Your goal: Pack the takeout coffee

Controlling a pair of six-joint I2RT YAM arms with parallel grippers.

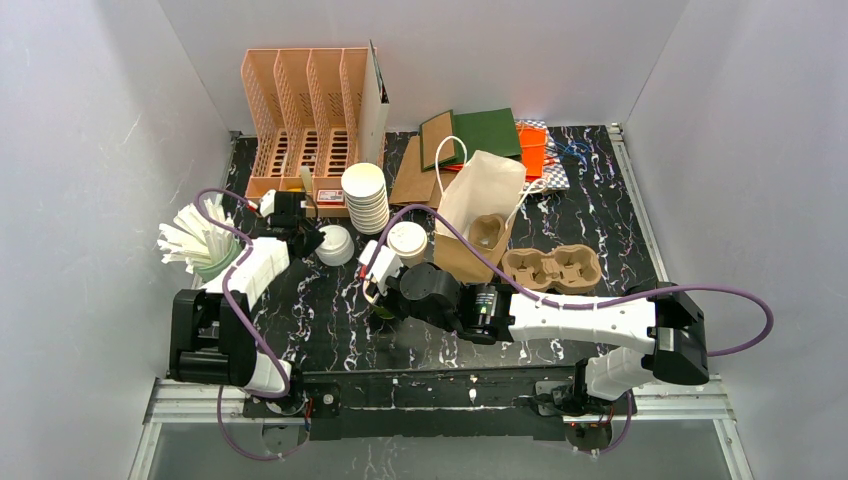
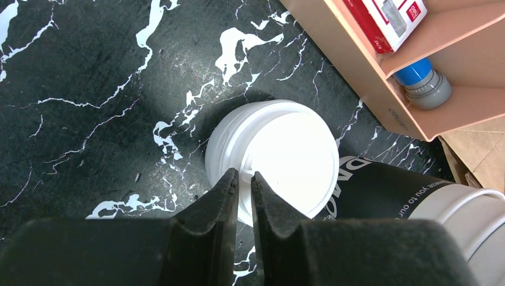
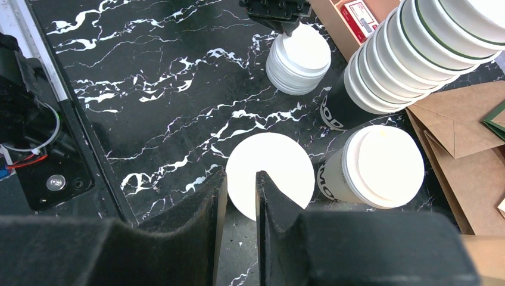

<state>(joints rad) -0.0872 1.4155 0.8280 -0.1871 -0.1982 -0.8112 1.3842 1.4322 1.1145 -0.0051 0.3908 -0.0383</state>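
Observation:
A cream paper cup with a white sip lid [image 1: 407,240] stands left of the bag and shows in the right wrist view [image 3: 384,164]. My right gripper [image 1: 381,274] [image 3: 241,173] hangs over a round white lid [image 3: 280,167] seen from straight above. Its jaws are a narrow gap apart with nothing between them. A bit of green wall [image 1: 385,308] shows under it. My left gripper [image 1: 305,240] [image 2: 245,174] is slightly open at the near rim of the top lid of a stack of loose lids [image 1: 335,245] [image 2: 280,155] [image 3: 298,56].
A tall stack of lidless cups [image 1: 365,195] [image 3: 417,47] stands behind the lids, with a black cup [image 2: 393,187] at its base. A brown paper bag [image 1: 480,190] lies open with a cup carrier [image 1: 487,232] inside. A second carrier [image 1: 552,268] lies to its right. A peach file rack [image 1: 300,110] stands at the back left.

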